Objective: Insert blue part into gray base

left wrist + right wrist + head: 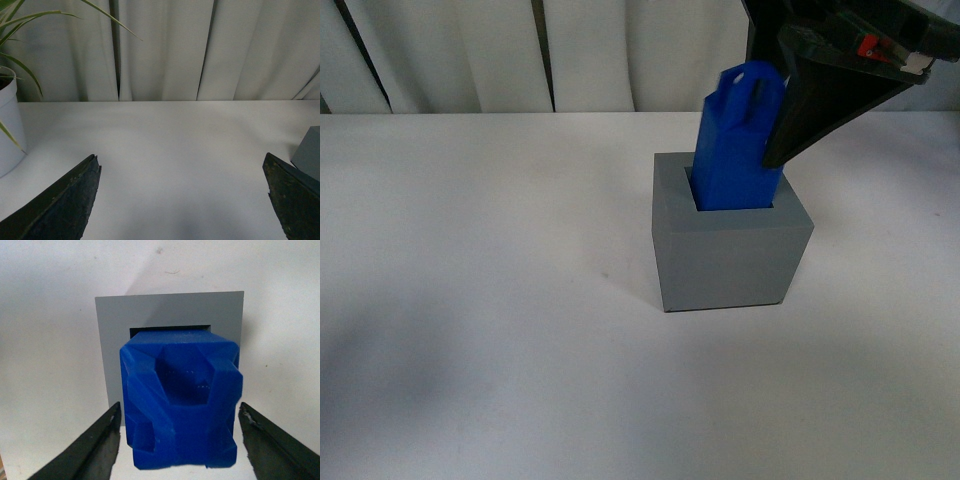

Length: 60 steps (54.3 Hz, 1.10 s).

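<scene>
The blue part (732,150) stands tilted in the square recess of the gray base (730,255), its lower end inside and its looped tabs sticking up. From above, the right wrist view shows the blue part (182,400) in the recess of the gray base (115,325). My right gripper (180,412) is open around the part's top, one finger (97,447) on each side with a gap to the plastic. Its black body (825,95) hangs just right of the part. My left gripper (181,165) is open over bare table, with the base's corner (309,152) at the picture's edge.
A white table (480,300) carries the base, with pale curtains (590,50) behind it. A white plant pot (7,125) with long green leaves stands at the table's back, seen in the left wrist view.
</scene>
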Each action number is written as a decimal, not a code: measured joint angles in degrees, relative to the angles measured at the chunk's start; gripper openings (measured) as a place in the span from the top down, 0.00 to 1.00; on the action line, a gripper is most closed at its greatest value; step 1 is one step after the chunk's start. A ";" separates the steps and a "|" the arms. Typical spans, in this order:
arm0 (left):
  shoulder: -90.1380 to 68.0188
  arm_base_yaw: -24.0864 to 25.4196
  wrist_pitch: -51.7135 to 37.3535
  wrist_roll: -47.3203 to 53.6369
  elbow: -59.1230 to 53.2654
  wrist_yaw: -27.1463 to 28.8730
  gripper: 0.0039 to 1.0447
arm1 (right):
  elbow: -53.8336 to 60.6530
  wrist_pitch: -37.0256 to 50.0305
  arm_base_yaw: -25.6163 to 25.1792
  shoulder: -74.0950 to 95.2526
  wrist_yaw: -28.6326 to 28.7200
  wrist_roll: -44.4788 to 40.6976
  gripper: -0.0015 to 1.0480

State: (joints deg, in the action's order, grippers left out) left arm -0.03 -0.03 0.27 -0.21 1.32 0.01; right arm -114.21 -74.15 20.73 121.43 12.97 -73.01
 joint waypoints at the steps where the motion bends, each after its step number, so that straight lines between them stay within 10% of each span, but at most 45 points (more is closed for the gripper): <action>1: 0.00 0.00 0.00 0.00 0.00 0.00 0.06 | 0.00 0.04 0.00 0.00 0.11 0.00 0.31; 12: 0.00 0.00 0.00 -0.02 0.00 0.00 0.06 | 0.04 1.44 -0.76 -0.28 3.13 0.92 0.05; 30: 0.00 0.00 0.00 0.00 0.00 0.00 0.06 | 15.28 17.70 -7.19 -15.26 12.24 6.54 0.07; 50: 0.00 0.00 0.00 0.00 0.00 0.00 0.06 | 48.63 48.83 -13.22 -40.44 22.75 22.45 0.07; 60: 0.00 0.00 0.00 0.00 0.00 0.00 0.06 | 67.84 74.36 -13.66 -51.78 13.97 38.47 0.07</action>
State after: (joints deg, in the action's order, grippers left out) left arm -0.03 -0.03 0.27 -0.21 1.32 0.01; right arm -46.37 0.21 7.07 69.65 26.94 -34.54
